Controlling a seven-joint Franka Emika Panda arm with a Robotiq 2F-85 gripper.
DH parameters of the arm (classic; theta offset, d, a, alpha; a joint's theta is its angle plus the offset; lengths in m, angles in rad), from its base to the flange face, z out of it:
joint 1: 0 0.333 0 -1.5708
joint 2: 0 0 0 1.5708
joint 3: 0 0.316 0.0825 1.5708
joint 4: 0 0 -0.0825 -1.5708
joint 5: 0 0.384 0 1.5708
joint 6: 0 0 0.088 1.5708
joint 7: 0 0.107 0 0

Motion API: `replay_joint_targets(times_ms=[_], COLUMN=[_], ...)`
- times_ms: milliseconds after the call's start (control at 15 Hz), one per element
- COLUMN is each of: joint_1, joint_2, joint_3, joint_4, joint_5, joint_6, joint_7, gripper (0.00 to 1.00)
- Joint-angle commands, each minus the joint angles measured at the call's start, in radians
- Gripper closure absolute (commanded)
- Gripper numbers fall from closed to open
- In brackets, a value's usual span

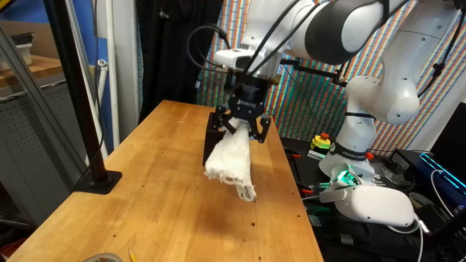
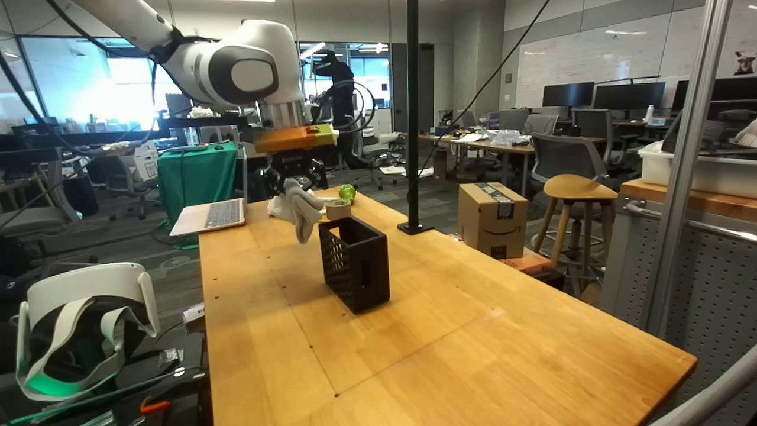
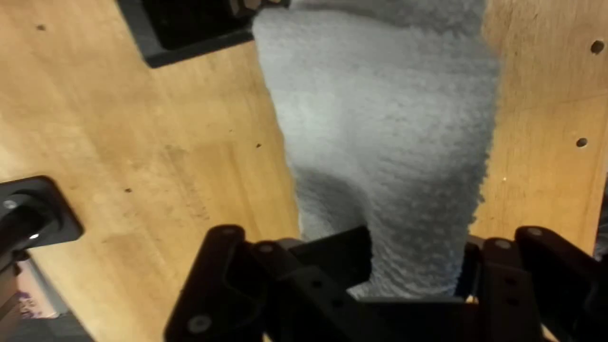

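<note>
A white, fuzzy cloth hangs from my gripper, which is shut on its upper part. In the wrist view the cloth runs up from between the fingers, pressed by the left finger; the right one is partly covered. Its lower end hangs loose, above the wooden table. Close beside it a black crate with an open top stands on the table, partly behind the cloth and gripper in an exterior view. In the wrist view only a corner of the crate shows.
A black post on a base plate rises at the table's edge. Beyond the crate are a tape roll, a green round object and a laptop. A pencil lies near a round object. A white headset sits beside the table.
</note>
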Motion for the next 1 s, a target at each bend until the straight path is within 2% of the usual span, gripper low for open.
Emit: replay_joint_targets(times_ms=[0, 333, 933], joint_1=[0.014, -0.004, -0.053], joint_2=[-0.163, -0.205, -0.093], joint_3=[-0.084, -0.149, -0.189], joint_4=[-0.026, -0.022, -0.052], joint_5=[0.028, -0.084, -0.294], joint_6=[-0.023, 0.027, 0.132], joint_7=[-0.024, 0.023, 0.106], gripper=[0.94, 0.95, 0.94])
